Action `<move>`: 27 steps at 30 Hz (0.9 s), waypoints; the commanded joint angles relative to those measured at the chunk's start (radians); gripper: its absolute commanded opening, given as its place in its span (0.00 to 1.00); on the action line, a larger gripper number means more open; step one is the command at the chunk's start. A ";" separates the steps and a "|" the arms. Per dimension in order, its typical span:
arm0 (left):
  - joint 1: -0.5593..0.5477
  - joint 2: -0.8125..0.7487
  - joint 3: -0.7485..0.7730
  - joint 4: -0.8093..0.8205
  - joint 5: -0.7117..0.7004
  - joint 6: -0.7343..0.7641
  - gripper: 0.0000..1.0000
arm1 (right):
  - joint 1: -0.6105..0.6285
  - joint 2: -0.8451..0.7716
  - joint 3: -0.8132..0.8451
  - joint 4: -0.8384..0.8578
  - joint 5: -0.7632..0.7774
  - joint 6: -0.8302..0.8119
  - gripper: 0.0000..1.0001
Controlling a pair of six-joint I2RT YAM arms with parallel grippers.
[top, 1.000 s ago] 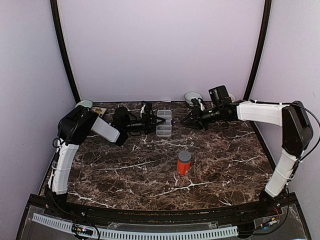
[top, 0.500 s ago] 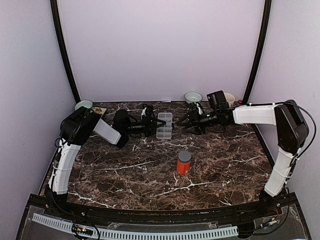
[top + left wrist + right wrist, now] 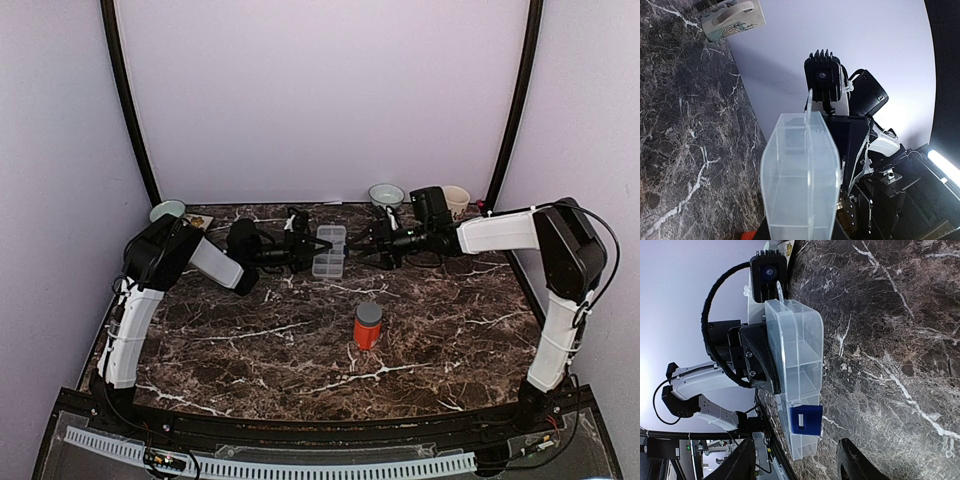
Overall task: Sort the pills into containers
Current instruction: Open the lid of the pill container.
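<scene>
- The place looks like a robot laboratory test cell, not a home or a shop.
- Plain pale walls (image 3: 320, 100) close the scene at the back and on both sides of the top view.
- Two black poles (image 3: 128, 110) rise in the upper corners.
- Two robot arms (image 3: 130, 330) are bolted at the bottom edge of a dark marble-pattern table (image 3: 440, 330).
- A white slotted cable duct (image 3: 300, 468) runs along the bottom, and loose cables (image 3: 615, 240) hang at the right.
</scene>
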 commanded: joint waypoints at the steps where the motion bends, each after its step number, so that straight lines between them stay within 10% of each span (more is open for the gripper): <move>1: -0.004 0.006 0.036 0.045 0.024 -0.017 0.11 | 0.008 0.029 0.020 0.081 -0.026 0.031 0.55; 27: -0.010 0.027 0.048 0.085 0.019 -0.051 0.11 | 0.029 0.080 0.028 0.209 -0.054 0.123 0.51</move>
